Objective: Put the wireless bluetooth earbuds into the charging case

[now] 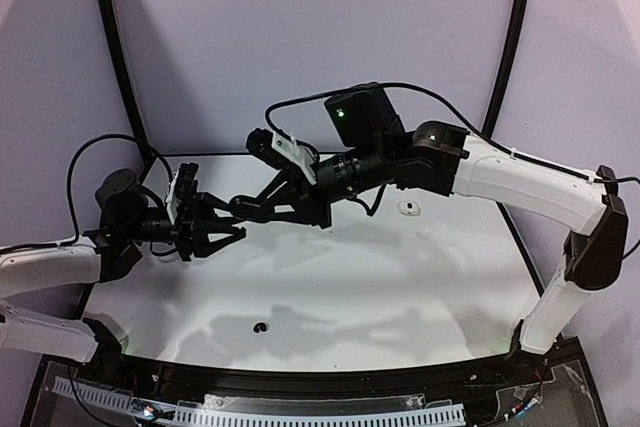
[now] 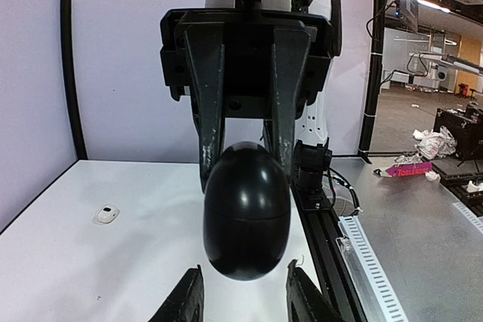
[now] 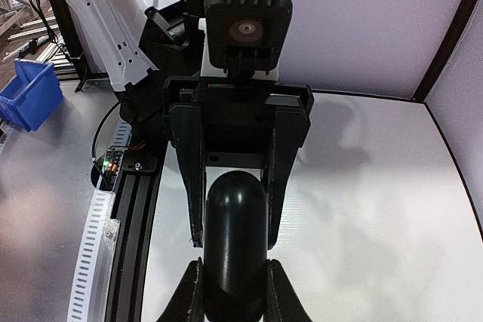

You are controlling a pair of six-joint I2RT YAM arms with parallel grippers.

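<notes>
**A:** Entry one, arms: count and pose?

**B:** Two. The white-shelled left arm (image 1: pixel 50 267) lies low at the table's left side and reaches right. The white-shelled right arm (image 1: pixel 520 182) stretches from the right across the white table (image 1: pixel 400 287), with its wrist roughly level. Their pincers meet tip to tip above the table's left half.

**A:** Entry two, pincers?

**B:** The right gripper (image 3: pixel 232 292) is narrow, with both fingers pressed on the sides of one glossy black egg-shaped charging case (image 2: pixel 247 213). The case is closed and held in the air above the table. The left gripper (image 2: pixel 243 303) is parted somewhat. Its fingertips flank the case's other end, and its own camera shows a sliver of gap on each side, so it is not gripping.

**A:** Entry three, loose pieces on the table?

**B:** Two.
- One small white rounded piece with a dark spot (image 1: pixel 405 209) lies under the right arm.
- One small dark round speck (image 1: pixel 261 328) lies near the front edge.

Both are too small to tell whether either is an earbud.

**A:** Entry four, markings and background?

**B:**
- Two green indicator lights (image 1: pixel 340 112) glow on the right arm.
- One pink packet (image 2: pixel 407 169) beyond the table carries lettering too blurred to read surely.
- One blue plastic bin (image 3: pixel 26 92) stands off the table.
</notes>
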